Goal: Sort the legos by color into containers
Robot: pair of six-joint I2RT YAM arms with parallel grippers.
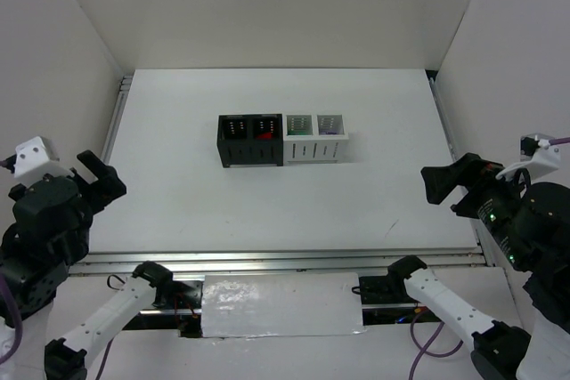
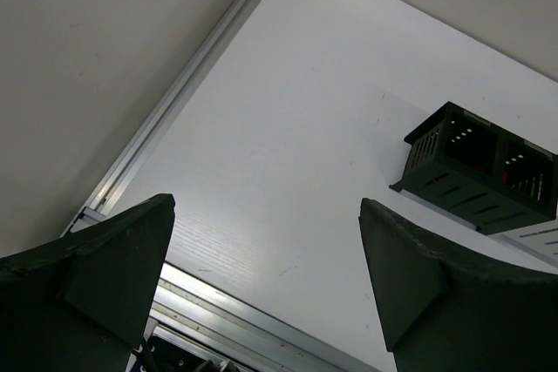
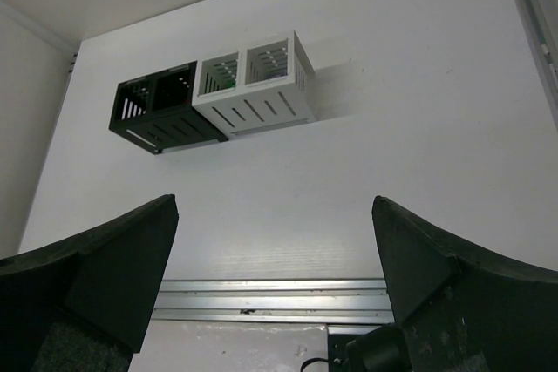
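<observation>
The containers (image 1: 282,140) stand as a joined row at the table's middle, two black on the left and two white on the right. Red legos (image 1: 264,132) show inside the second black bin, a green tint (image 1: 298,125) in the first white bin and a purple tint (image 1: 330,128) in the last one. The first black bin's floor is too dark to read. My left gripper (image 1: 100,182) hovers open and empty at the near left edge. My right gripper (image 1: 443,184) hovers open and empty at the near right. The wrist views show the left gripper (image 2: 267,206), the right gripper (image 3: 275,202) and the containers (image 2: 478,172) (image 3: 218,102) far ahead.
An aluminium rail (image 1: 267,261) runs along the table's near edge, with a glossy white sheet (image 1: 280,304) between the arm bases. White walls close in the left, back and right sides. A second rail (image 1: 116,117) lines the left edge.
</observation>
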